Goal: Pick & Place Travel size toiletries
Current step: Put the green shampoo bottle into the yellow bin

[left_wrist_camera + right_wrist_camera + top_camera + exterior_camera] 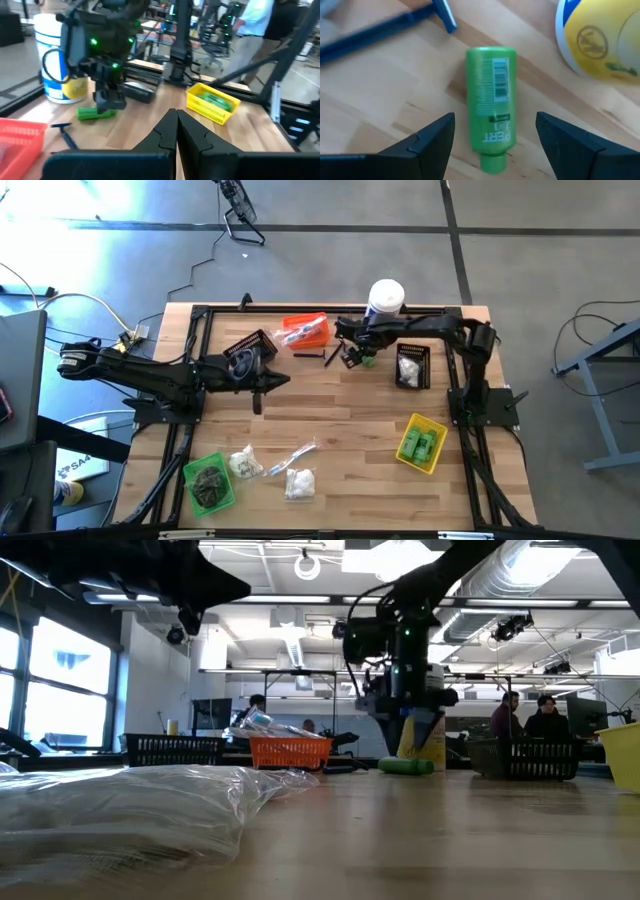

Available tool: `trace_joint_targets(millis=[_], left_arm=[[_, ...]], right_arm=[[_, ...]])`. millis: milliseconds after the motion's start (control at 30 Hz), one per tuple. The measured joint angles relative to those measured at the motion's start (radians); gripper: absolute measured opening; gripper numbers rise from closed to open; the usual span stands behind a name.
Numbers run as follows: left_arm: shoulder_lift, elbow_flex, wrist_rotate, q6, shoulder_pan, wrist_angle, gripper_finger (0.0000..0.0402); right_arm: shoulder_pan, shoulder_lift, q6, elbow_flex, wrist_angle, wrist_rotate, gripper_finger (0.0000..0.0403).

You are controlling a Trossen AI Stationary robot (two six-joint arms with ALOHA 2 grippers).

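Observation:
A bright green mini bottle (491,105) lies on its side on the wood near the table's far edge (367,361), beside the tall white canister. My right gripper (495,135) hangs just above it, pointing steeply down. It is open, with one finger on either side of the bottle's cap end and clear of it. From table height the bottle (405,766) shows below that gripper (410,735). My left gripper (176,132) is shut on nothing and held level above the table's left middle (268,382). A blue-headed razor (385,27) lies next to the bottle.
The white canister (386,297) stands right behind the bottle. An orange bin (305,330) and two black bins (250,348) (412,366) sit at the far side. A yellow bin (422,442) holds green bottles. Near the front are a green bin (210,483), bags of white puffs (299,482) and a clear packet (295,453).

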Motion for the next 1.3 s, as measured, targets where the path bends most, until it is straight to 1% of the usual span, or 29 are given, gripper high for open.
trace_joint_targets(millis=[100, 233, 567, 767, 1033, 1300], left_arm=[[0.0, 0.0, -0.004, -0.003, -0.001, 0.0, 0.0], [0.0, 0.0, -0.001, -0.003, -0.001, -0.001, 0.0], [0.0, 0.0, -0.001, -0.004, -0.001, -0.035, 0.0], [0.0, 0.0, -0.001, -0.004, -0.001, -0.031, 0.0], [0.0, 0.0, -0.001, -0.008, -0.001, -0.031, 0.0], [0.0, 0.0, -0.001, -0.027, -0.001, -0.057, 0.0]], right_arm=[[-0.001, 0.021, -0.024, 0.0, 0.018, -0.027, 0.0272], [0.0, 0.048, -0.026, 0.0, 0.04, -0.038, 0.0272], [-0.019, 0.05, -0.076, 0.001, 0.048, -0.105, 0.0272], [-0.026, 0.05, -0.078, 0.001, 0.112, -0.105, 0.0272], [-0.031, 0.05, -0.088, 0.001, 0.119, -0.131, 0.0272], [-0.031, 0.05, -0.163, 0.001, 0.113, -0.207, 0.0272]])
